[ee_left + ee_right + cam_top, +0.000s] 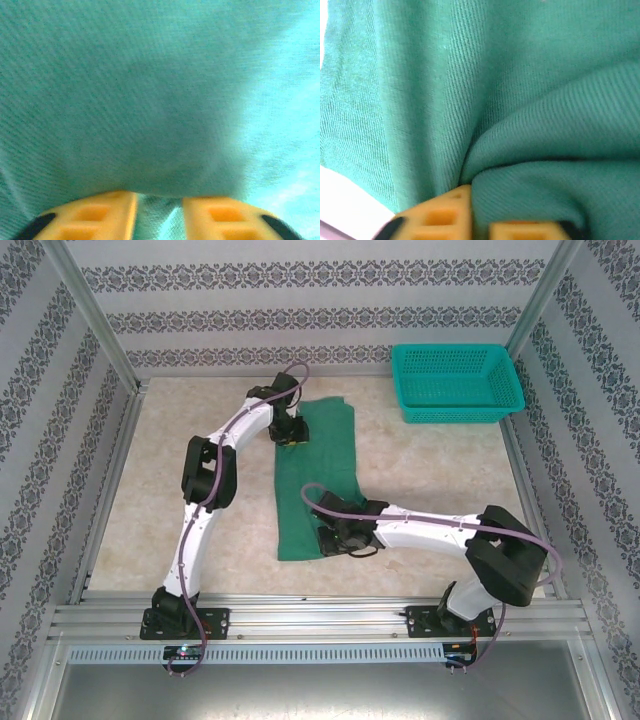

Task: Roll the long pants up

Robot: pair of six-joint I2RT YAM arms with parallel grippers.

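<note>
The long pants (322,465) lie as a narrow dark green strip running from the far middle of the table toward the near edge. My left gripper (292,437) sits on the strip's far left edge. In the left wrist view its yellow fingers (100,215) have some of the pants (150,100) between them, and the left gripper (159,212) is opening. My right gripper (338,540) is at the strip's near right end. In the right wrist view a raised fold of the pants (545,150) bulges over the right gripper (480,222), which is opening.
A teal mesh basket (456,382) stands at the far right corner. Bare beige tabletop (440,475) lies to the right of the pants and on the left (150,470). Patterned walls and metal posts enclose the table.
</note>
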